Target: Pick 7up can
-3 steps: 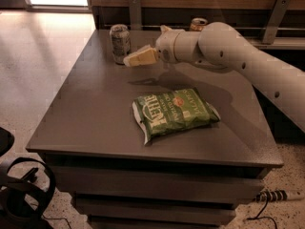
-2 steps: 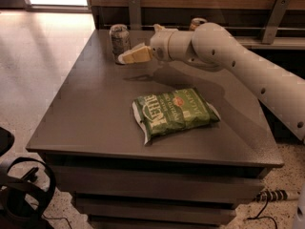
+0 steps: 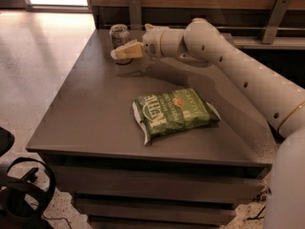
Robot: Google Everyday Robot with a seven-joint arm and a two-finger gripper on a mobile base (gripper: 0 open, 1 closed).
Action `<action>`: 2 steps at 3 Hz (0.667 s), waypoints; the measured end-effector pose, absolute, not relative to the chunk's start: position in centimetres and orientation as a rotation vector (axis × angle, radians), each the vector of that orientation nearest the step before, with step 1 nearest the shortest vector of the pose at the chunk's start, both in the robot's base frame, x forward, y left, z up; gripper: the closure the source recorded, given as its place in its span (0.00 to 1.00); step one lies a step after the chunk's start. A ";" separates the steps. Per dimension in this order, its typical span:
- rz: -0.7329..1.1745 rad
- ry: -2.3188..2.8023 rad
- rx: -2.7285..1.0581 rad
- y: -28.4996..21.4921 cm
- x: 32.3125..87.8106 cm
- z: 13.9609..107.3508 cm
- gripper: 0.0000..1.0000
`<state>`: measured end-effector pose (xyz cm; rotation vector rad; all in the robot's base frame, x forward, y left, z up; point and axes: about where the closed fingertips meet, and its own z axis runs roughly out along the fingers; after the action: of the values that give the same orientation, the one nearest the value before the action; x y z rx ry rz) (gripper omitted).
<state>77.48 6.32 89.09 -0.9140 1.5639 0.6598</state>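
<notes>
One can (image 3: 119, 33) stands upright near the far left corner of the table (image 3: 90, 118), silvery with dark print and a pale top, and that is the 7up the robot is after. The end effector (image 3: 122, 52) sits low over the table just in front of it, on the side nearer me, its yellowish tip lying across the foot of the can from where I stand. Whether it touches the can or only overlaps it from my angle, I cannot say. The end effector is spread wide open.

Over the last second the white arm (image 3: 228, 66) has swung toward the left edge. The tip was a little to the right of the can and has slid across until it is level with it. The can itself has not shifted or tipped. I read that as the last stretch of the approach, with the grasp not yet made and no lift begun.

Nearer the middle of the table, well apart from all this, a green bag of chips (image 3: 174, 112) lies flat and plays no part.

My worry is the low, sideways line of travel: a nudge at the base could push the can toward the far edge or knock it over before it is gripped.
</notes>
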 end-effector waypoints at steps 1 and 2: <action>0.715 1.561 -0.890 7.4 77.8 88.7 0.00; 0.768 1.546 -0.864 8.8 77.9 88.0 0.00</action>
<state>77.86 8.85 87.96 -0.8638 1.5461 0.7681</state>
